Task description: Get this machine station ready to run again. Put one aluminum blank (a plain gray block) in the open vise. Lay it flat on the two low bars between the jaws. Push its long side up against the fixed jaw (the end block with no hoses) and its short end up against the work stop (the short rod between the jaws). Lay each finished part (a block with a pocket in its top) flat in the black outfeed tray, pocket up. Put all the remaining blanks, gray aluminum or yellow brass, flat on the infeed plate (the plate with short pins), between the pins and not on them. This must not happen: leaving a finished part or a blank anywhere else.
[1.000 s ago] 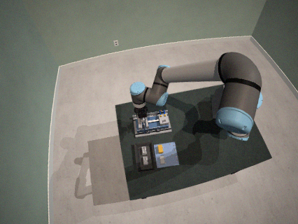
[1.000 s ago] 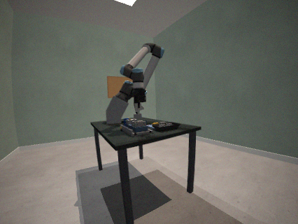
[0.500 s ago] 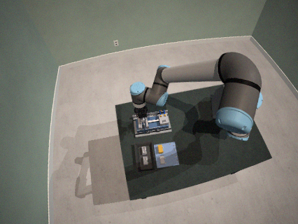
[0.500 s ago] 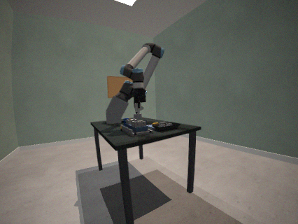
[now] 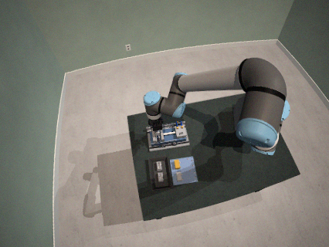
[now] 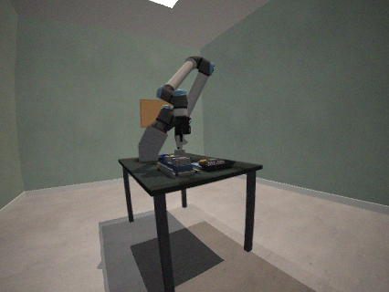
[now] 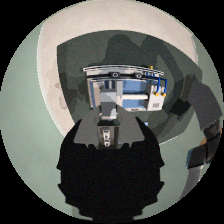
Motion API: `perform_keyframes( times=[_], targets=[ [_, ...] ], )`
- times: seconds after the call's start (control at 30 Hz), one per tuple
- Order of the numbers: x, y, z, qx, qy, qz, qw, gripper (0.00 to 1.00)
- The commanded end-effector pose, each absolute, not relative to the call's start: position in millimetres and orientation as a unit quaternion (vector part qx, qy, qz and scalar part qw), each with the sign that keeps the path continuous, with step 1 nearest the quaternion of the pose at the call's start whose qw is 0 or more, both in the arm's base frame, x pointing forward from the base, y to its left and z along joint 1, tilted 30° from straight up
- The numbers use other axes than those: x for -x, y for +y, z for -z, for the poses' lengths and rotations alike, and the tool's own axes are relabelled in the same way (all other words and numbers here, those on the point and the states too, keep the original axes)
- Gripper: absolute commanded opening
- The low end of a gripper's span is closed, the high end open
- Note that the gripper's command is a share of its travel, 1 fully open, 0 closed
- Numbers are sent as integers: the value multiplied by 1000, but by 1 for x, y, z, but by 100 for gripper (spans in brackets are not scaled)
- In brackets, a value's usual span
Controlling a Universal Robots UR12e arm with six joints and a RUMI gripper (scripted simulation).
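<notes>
My gripper [image 5: 156,128] [image 6: 180,146] [image 7: 108,105] is shut on a gray aluminum blank [image 7: 107,109] [image 6: 183,151] and holds it above the left end of the open vise [image 5: 170,136] [image 6: 173,166] [image 7: 127,89]. The blank hangs below the fingers, clear of the jaws. The black outfeed tray [image 5: 151,174] [image 6: 219,164] holds two finished parts [image 5: 158,166] [image 5: 160,177]. The blue infeed plate [image 5: 189,170] beside it carries a yellow brass blank [image 5: 176,164] and a gray blank [image 5: 179,176]. The work stop and low bars are too small to make out.
The vise, tray and plate stand on a dark table [image 5: 232,170] [image 6: 151,179]. The arm's base [image 5: 258,135] sits at the table's right side. Blue hoses [image 7: 159,87] run at the vise's right end.
</notes>
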State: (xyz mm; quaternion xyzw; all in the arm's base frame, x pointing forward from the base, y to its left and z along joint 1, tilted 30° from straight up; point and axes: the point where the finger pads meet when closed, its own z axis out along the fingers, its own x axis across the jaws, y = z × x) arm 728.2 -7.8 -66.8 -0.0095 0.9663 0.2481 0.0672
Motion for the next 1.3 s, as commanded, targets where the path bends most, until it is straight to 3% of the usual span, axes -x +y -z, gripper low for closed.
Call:
perform_keyframes(
  times=[0.0,1.27],
  targets=[
    [-729,-8,68,10,966,-248,68,0],
    [-731,-1,81,10,966,-248,68,0]
  ],
)
